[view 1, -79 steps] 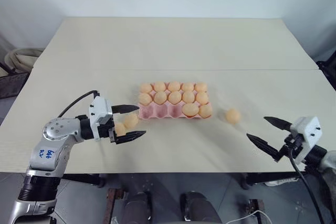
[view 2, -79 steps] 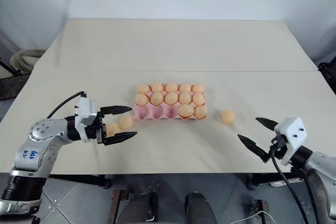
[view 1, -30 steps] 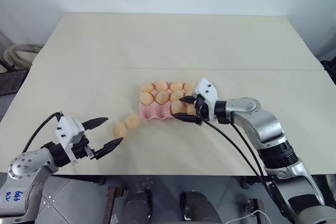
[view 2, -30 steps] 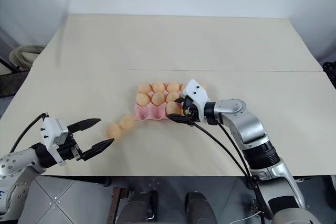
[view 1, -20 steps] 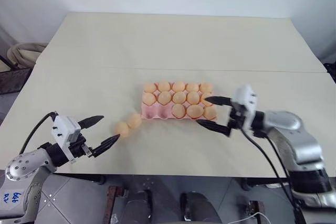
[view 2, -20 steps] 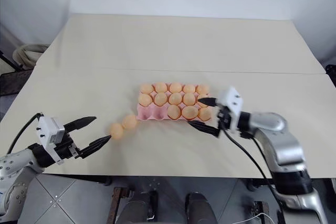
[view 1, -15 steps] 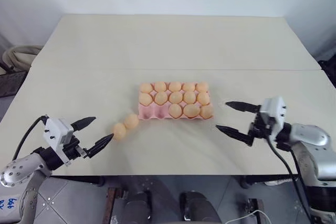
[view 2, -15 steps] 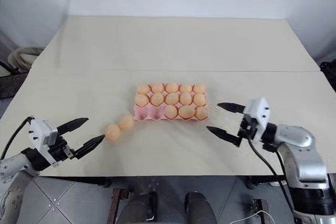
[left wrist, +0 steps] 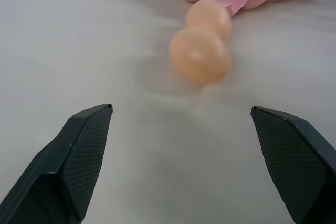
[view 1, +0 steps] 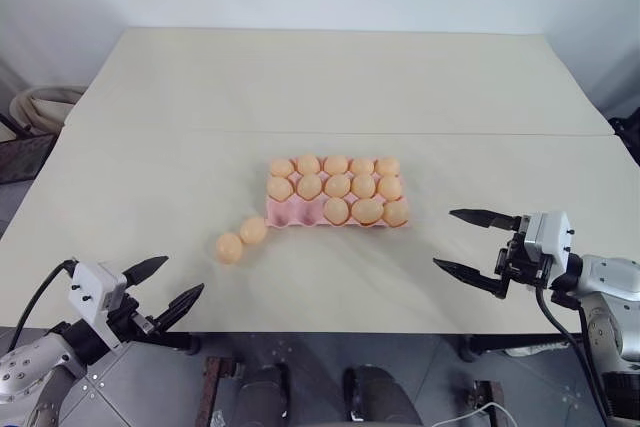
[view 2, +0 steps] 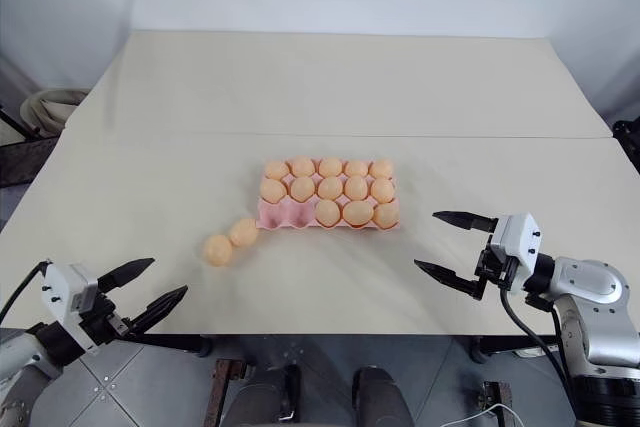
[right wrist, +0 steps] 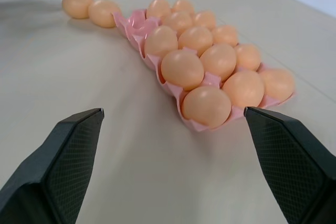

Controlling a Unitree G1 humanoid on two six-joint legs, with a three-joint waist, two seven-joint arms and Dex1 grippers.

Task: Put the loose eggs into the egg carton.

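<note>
The pink egg carton (view 1: 336, 195) sits near the middle of the table (view 1: 330, 77), its long axis running left to right across the scene, cups facing up. The far row and middle row each hold five eggs, and the near row holds three at its right end, so thirteen cups look filled and the two near-left cups (view 1: 290, 213) look empty. Two loose eggs (view 1: 240, 239) lie on the table just off the carton's near-left corner, touching or nearly touching each other in a short diagonal line, the nearer-left one (view 2: 217, 249) and the one by the carton (view 2: 243, 233); by that count they match the two open cups, so the job looks nearly done with two placements left. The left gripper (view 1: 160, 287) hovers low at the near-left table edge, fingers spread wide and holding nothing, pointed toward the loose pair. The right gripper (view 1: 475, 241) hangs to the right of the carton, well apart from it, fingers likewise spread and empty.
</note>
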